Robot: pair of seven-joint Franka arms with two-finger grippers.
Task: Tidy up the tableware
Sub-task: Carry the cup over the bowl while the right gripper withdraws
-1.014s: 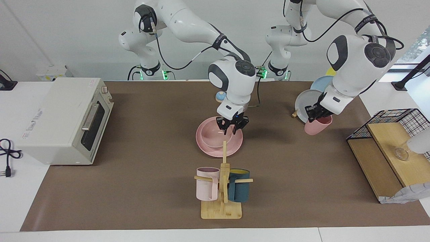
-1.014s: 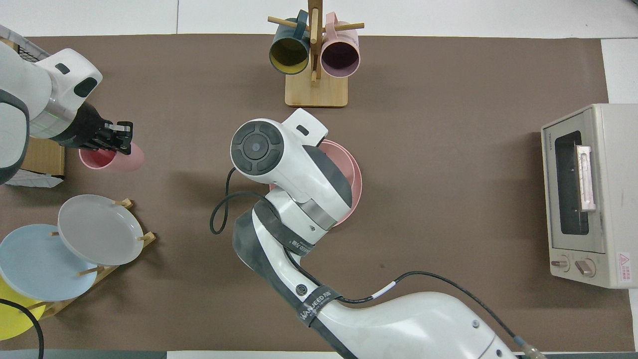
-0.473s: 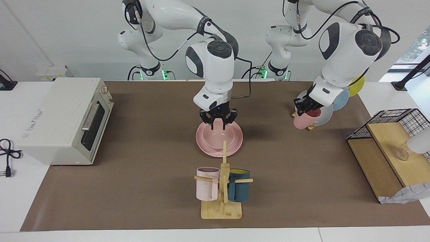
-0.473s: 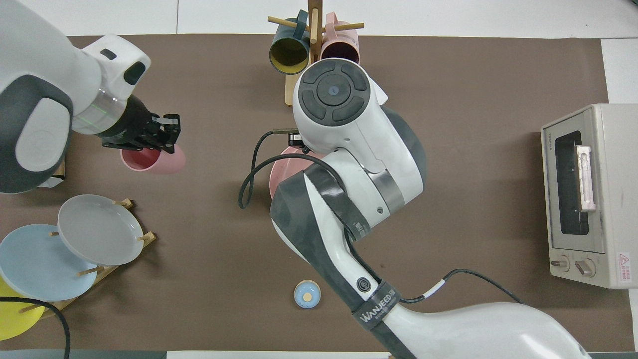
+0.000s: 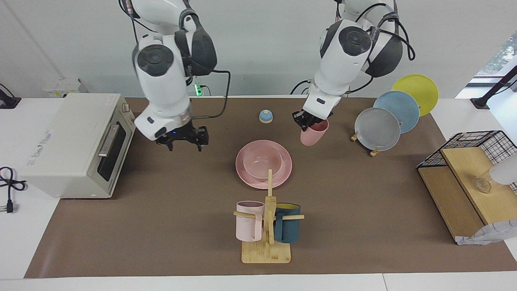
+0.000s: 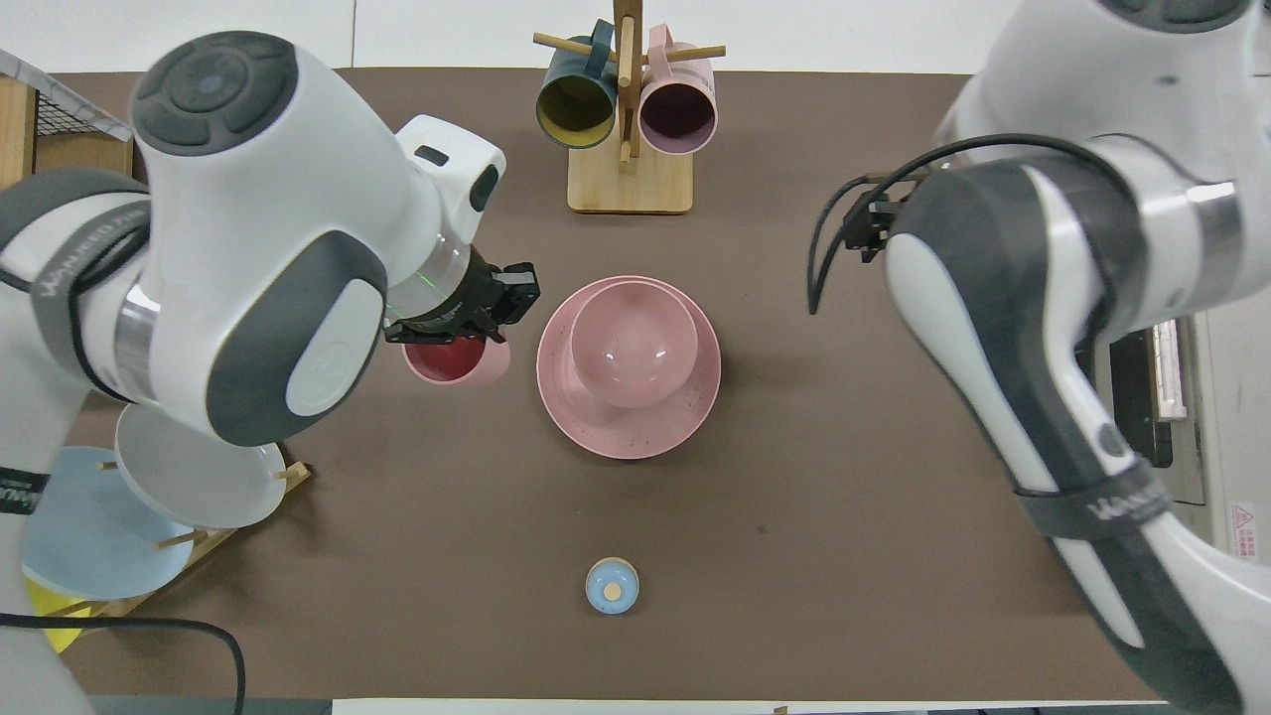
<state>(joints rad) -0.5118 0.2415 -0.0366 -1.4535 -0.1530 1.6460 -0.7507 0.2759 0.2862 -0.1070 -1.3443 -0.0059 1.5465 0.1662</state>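
The left gripper (image 5: pixel 309 121) pinches the rim of the pink cup (image 5: pixel 313 133), carrying it above the bench beside the pink plate (image 5: pixel 282 176), on which the pink bowl (image 5: pixel 262 162) sits. The right gripper (image 5: pixel 183 139) hangs wide open and empty over bare bench near the toaster oven (image 5: pixel 76 143). The cup looks light, stiff and smooth, so a one-wall rim pinch may let it tilt or slip; keeping it upright seems wise.

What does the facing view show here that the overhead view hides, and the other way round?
Only the facing view shows the whole right gripper, open and empty, up over the mat in front of the toaster oven, and the whole yellow plate. Only the overhead view looks down into the cup. Both show the left gripper shut on that cup, and the bowl sitting on the plate.
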